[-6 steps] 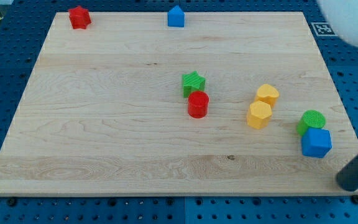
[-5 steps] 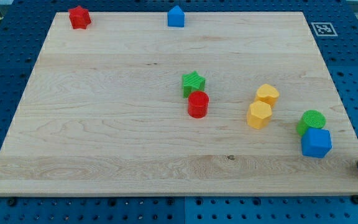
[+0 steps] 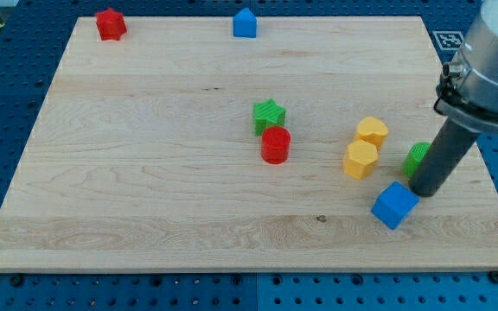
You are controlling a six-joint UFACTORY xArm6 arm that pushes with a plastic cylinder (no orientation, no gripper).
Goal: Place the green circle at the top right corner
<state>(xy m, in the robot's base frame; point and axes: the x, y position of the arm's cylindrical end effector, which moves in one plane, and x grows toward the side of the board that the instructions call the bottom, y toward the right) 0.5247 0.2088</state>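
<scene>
The green circle (image 3: 417,157) sits near the board's right edge, partly hidden behind my dark rod. My tip (image 3: 425,190) rests on the board just below and right of it, touching or nearly touching it. The blue cube (image 3: 394,205) lies tilted just to the lower left of my tip. The top right corner of the wooden board (image 3: 413,26) is far above the green circle.
A yellow heart (image 3: 372,131) and a yellow hexagon (image 3: 360,160) stand left of the green circle. A green star (image 3: 269,115) and a red cylinder (image 3: 276,145) sit mid-board. A red block (image 3: 110,23) and a blue house-shaped block (image 3: 245,22) line the top edge.
My rod came in from the lower right onto the board. The blue cube slid down-left and turned. The green circle shifted slightly left and up.
</scene>
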